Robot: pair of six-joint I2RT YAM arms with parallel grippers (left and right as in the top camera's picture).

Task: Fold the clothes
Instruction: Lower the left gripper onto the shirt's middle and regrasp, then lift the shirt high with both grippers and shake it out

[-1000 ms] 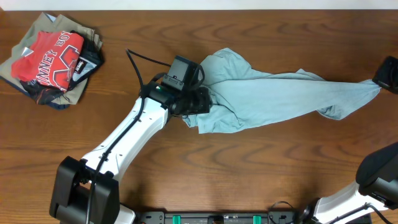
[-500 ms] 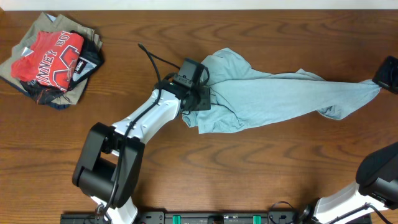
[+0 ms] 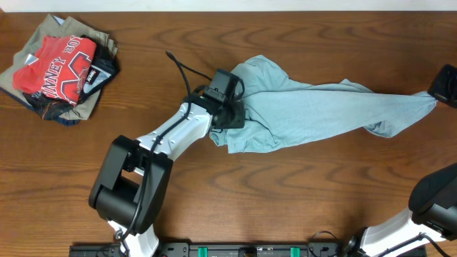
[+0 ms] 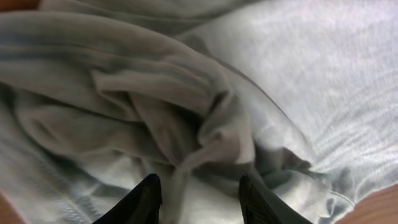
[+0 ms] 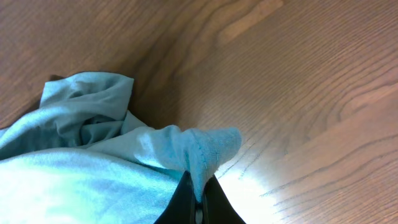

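One right end effector (image 5: 198, 186), pinching garment (image 5: 93, 168) edge

Partly legible white lettering, roughly "NNEY" and "BOY", on the red T-shirt (image 3: 57, 64)

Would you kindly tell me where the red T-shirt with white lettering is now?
In the overhead view the red T-shirt tops a small pile of garments at the table's far left corner, well away from the pale blue garment.
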